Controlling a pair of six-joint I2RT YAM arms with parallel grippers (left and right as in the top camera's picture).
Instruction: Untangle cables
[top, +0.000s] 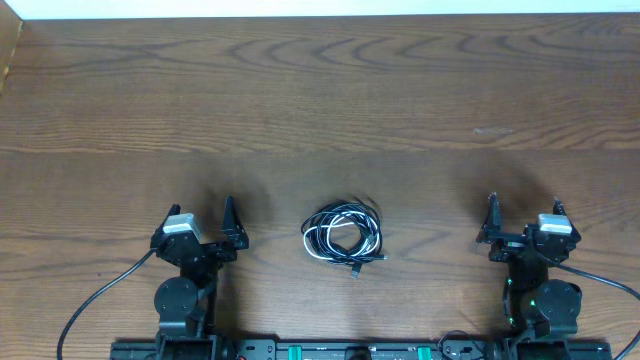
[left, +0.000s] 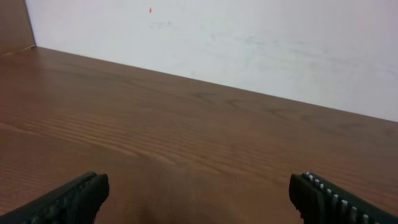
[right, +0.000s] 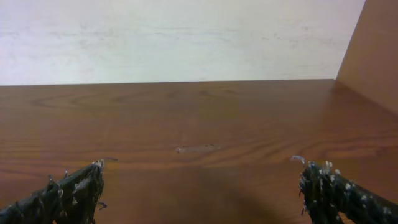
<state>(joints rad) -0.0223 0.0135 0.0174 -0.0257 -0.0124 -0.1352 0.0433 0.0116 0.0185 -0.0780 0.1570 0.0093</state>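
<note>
The cables (top: 343, 238) lie in one small coiled bundle on the wooden table, near its front edge and midway between the arms. Black cords and one white cord loop through each other, and a plug end sticks out at the lower right. My left gripper (top: 202, 211) rests to the left of the bundle, well apart from it. It stands open (left: 199, 186) with only bare table between its fingers. My right gripper (top: 525, 206) rests to the right of the bundle, also apart and open (right: 202, 171), holding nothing. Neither wrist view shows the cables.
The wooden table (top: 320, 110) stretches away to a white wall (left: 249, 43). A wooden side panel (right: 373, 50) stands at the right edge, another at the far left (top: 8, 45). Thick black arm wires (top: 90, 300) trail at the front by both bases.
</note>
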